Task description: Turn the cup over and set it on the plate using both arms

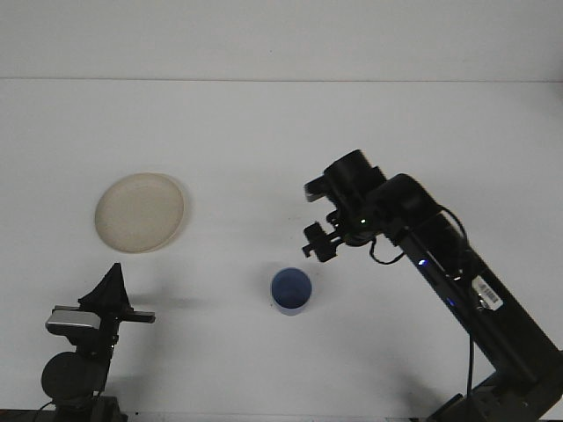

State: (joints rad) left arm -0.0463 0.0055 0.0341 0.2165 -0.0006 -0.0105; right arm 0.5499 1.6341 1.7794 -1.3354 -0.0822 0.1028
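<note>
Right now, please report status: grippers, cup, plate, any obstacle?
Right gripper raised, clear of cup. Left gripper parked low. Blue cup upright on table, mouth up. Plate unoccupied, path clear.

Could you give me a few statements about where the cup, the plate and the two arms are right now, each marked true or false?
1. The blue cup stands on the table with its opening up. True.
2. The cup sits on the plate. False: it stands on the table, well to the plate's right.
3. The right gripper holds the cup. False: it is clear of the cup, up and to its right.
4. The left gripper is at the lower left, below the plate. True.
</note>
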